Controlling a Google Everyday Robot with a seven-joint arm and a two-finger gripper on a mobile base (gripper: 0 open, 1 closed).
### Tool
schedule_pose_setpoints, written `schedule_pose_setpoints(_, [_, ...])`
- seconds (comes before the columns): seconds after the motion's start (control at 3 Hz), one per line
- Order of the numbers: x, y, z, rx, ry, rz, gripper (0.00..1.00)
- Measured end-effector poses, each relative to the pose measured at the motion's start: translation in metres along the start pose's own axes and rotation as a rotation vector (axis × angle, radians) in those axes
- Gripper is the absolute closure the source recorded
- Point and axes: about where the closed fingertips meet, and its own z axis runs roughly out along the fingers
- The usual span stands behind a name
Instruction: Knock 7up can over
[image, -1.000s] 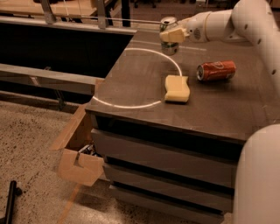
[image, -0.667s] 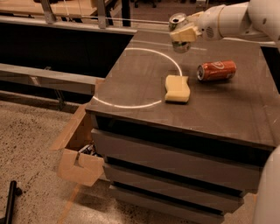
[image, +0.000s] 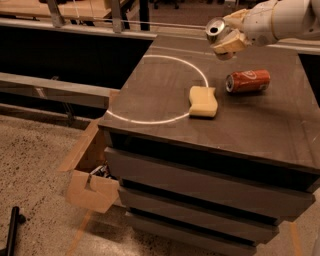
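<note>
The 7up can (image: 215, 28) is over the back middle of the dark table (image: 150, 95), tilted with its silver top facing left towards the camera. Only the top and a little of the body show; the label is hidden by the fingers. My gripper (image: 228, 34) reaches in from the upper right on a white arm, its tan fingers closed around the can. The can appears to be held just above the table's back edge.
An orange-red soda can (image: 248, 81) lies on its side right of a yellow sponge (image: 203, 101). A white circle (image: 150, 121) is marked on the tabletop. An open cardboard box (image: 92, 187) sits on the floor at the table's left. Dark drawers (image: 210, 185) are below.
My gripper and the can have moved to the right along the table's back edge, and the can is more tilted now.
</note>
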Motion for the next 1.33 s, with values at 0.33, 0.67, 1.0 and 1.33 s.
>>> schedule_pose_setpoints(0.33, [0.007,0.011,-0.004,-0.098,0.038,-0.154,1.00])
schedule_pose_setpoints(0.67, [0.009,0.022,0.004,-0.209,0.078,-0.295,1.00])
schedule_pose_setpoints(1.0, [0.007,0.023,0.013,-0.250,0.125,-0.410,1.00])
schedule_pose_setpoints(1.33, [0.000,0.011,0.031,-0.196,0.165,-0.534,1.00])
